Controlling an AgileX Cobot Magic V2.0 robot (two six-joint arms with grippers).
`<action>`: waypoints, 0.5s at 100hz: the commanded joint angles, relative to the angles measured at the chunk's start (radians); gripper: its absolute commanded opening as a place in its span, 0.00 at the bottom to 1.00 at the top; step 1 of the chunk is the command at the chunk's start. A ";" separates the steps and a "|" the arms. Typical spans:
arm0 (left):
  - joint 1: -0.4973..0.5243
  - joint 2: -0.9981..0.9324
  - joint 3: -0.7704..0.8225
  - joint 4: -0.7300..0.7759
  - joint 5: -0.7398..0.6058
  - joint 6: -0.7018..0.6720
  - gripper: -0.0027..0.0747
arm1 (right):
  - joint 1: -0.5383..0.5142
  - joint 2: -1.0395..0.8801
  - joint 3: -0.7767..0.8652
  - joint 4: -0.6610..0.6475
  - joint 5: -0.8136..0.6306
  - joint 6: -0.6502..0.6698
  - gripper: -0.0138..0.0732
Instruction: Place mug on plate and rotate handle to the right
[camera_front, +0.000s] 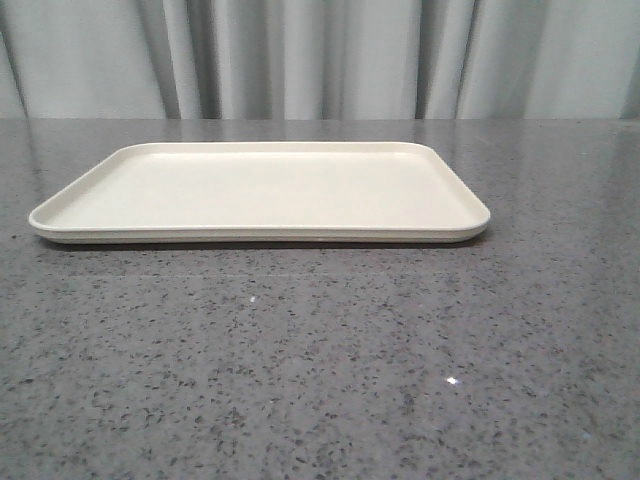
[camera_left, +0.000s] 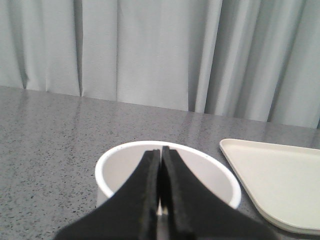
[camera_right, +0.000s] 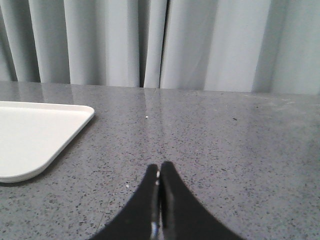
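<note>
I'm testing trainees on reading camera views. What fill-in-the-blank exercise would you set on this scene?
1. The tray in the front view has ____ on it.
2. The mug stands on the ____, beside the tray.
3. The left gripper has its jaws ____.
4. The curtain behind the table is ____.

Answers: nothing; table; shut; grey

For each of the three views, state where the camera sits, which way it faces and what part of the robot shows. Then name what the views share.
Front: ahead over the table at the plate; no robot part shows.
Left wrist: on the left arm, over the shut left gripper at the mug, plate beside it.
Right wrist: on the right arm, over the shut right gripper at bare table, plate corner at the edge.
Shared: plate, table, curtain.
</note>
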 joint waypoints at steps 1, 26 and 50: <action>0.001 -0.030 0.011 -0.005 -0.078 -0.003 0.01 | -0.004 -0.020 0.002 0.008 -0.068 -0.007 0.08; 0.001 -0.030 0.011 -0.005 -0.080 -0.003 0.01 | -0.004 -0.020 0.002 0.008 -0.068 -0.007 0.08; 0.001 -0.030 0.011 -0.005 -0.105 -0.003 0.01 | -0.004 -0.020 0.002 0.008 -0.068 -0.007 0.08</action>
